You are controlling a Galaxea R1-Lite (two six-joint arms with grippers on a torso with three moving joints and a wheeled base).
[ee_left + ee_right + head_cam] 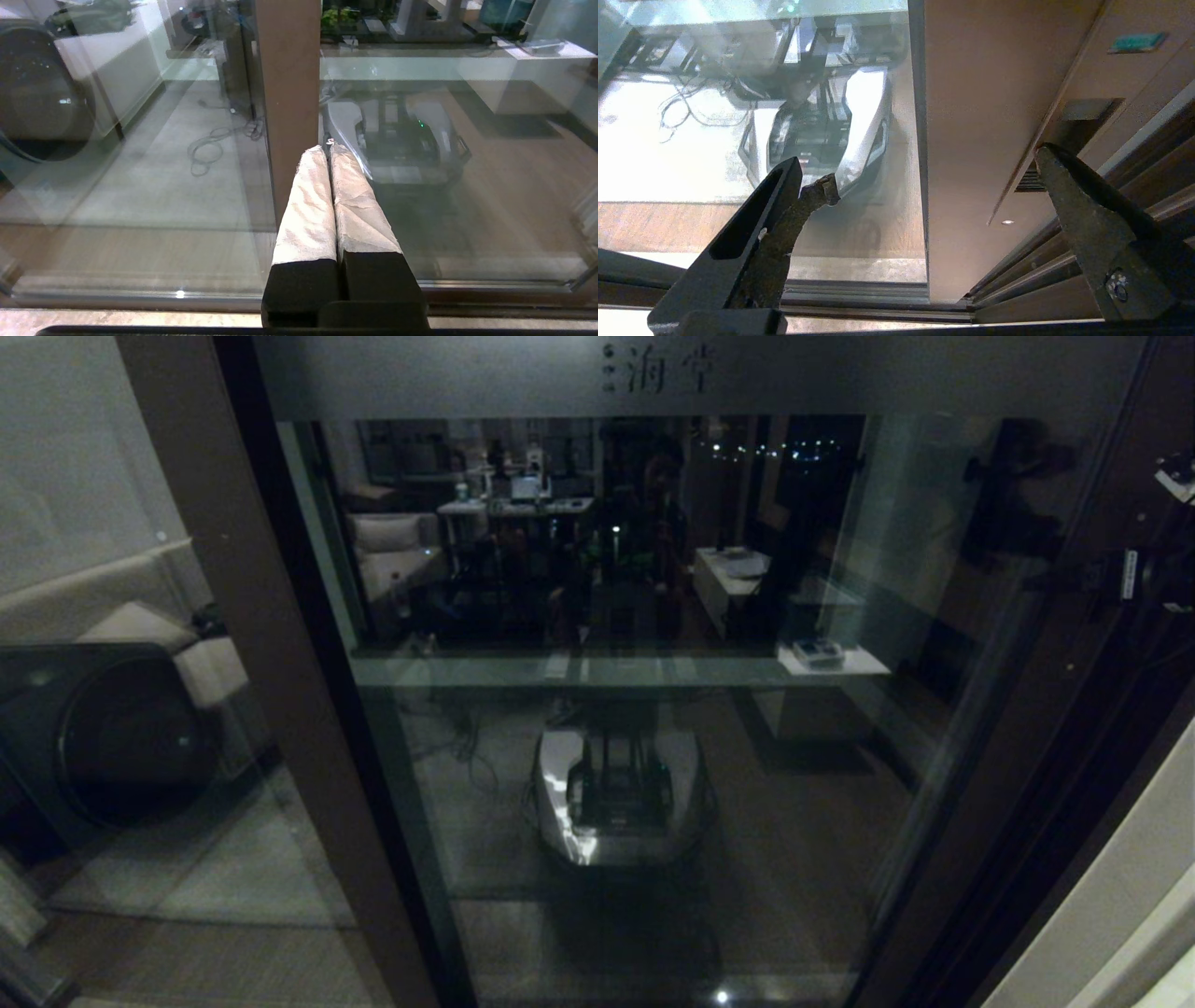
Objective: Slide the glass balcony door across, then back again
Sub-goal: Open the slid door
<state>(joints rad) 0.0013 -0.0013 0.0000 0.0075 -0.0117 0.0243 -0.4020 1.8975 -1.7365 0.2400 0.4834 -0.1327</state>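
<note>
The right gripper (920,172) is hanging wide open and empty with the tall brown-framed glass balcony door (971,116) sitting right between its fingers, so I'm betting they're risking skidding off that smooth stile if it closes too shallow.

— What lies beyond the glass?
— A dim balcony: pale tiled floor (140,186), a dark front-loading washing machine (103,737) at the left, loose cables (210,144) on the floor.
— And the light?
— Distant city lights (775,450), reflected room furniture.
</note>
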